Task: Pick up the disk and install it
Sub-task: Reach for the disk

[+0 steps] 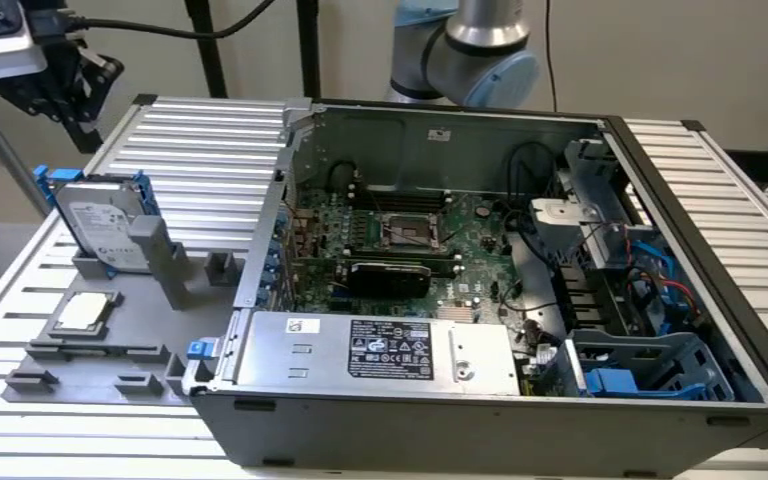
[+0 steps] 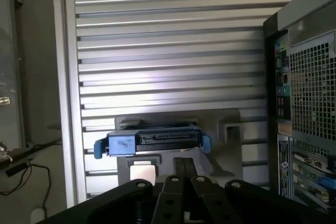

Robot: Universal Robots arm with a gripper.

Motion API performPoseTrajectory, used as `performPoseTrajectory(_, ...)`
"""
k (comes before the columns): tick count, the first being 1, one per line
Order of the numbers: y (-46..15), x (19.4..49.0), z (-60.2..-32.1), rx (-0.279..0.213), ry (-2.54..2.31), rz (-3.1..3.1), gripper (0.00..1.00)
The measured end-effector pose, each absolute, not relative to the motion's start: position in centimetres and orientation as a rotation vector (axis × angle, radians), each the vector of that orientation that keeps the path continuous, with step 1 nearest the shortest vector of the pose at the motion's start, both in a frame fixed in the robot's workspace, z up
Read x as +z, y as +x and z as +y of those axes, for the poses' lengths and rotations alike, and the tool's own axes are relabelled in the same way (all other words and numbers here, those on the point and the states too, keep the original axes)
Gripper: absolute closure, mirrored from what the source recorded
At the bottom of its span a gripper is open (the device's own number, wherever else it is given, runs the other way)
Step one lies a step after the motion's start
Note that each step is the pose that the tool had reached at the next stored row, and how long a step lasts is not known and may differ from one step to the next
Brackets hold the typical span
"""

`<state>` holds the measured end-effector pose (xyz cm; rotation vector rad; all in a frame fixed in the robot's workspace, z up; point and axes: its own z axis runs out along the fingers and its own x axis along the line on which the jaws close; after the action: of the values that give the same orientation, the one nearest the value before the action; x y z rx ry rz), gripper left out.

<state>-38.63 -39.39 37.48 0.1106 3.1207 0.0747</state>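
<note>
**A:** Where's the disk?

**B:** The disk (image 1: 104,225) stands on edge in a grey holder (image 1: 160,262), at the far edge of the grey fixture plate (image 1: 97,362). That plate lies along the slatted aluminium bench's (image 1: 204,130) edge on the exterior view's left. In the wrist view the disk's (image 2: 152,140) connector edge faces the camera, with the blue carrier frame showing at both ends.

**A:** And the gripper?

**B:** The gripper (image 1: 80,120) hangs in the air above the disk and well apart from it. In the wrist view the gripper's (image 2: 183,162) fingers are pressed together with nothing between them.

**A:** What else is there?

**B:** A small square chip (image 1: 81,312) lies on the plate near the disk. The open computer case (image 1: 398,130) lies beside the plate, its silver power supply (image 1: 384,350) along the near side.
</note>
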Motion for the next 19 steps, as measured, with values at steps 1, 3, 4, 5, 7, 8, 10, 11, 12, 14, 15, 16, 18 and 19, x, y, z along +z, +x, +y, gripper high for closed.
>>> performPoseTrajectory(1, -39.1, 37.4, -39.4, 0.074, 0.111, 3.122, 1.00)
performPoseTrajectory(3, -40.0, 37.2, -39.3, 0.074, 0.111, 3.124, 1.00)
performPoseTrajectory(4, -40.5, 37.2, -39.3, 0.075, 0.111, 3.126, 1.00)
performPoseTrajectory(5, -40.9, 37.1, -39.2, 0.074, 0.111, 3.127, 1.00)
performPoseTrajectory(7, -41.6, 37.0, -39.2, 0.074, 0.111, 3.131, 1.00)
performPoseTrajectory(8, -41.9, 37.0, -39.2, 0.074, 0.111, 3.132, 1.00)
performPoseTrajectory(10, -42.2, 37.0, -39.1, 0.074, 0.109, 3.134, 1.00)
performPoseTrajectory(11, -42.3, 37.0, -39.1, 0.074, 0.107, 3.135, 1.00)
performPoseTrajectory(12, -42.4, 37.0, -39.1, 0.074, 0.104, 3.135, 1.00)
performPoseTrajectory(14, -42.6, 36.9, -39.0, 0.075, 0.099, 3.136, 1.00)
performPoseTrajectory(15, -42.6, 36.9, -39.0, 0.076, 0.096, 3.137, 1.00)
performPoseTrajectory(16, -42.6, 36.9, -39.0, 0.076, 0.094, 3.138, 1.00)
performPoseTrajectory(18, -42.6, 36.9, -39.0, 0.076, 0.094, 3.138, 1.00)
performPoseTrajectory(19, -42.6, 36.9, -39.0, 0.076, 0.094, 3.138, 1.00)
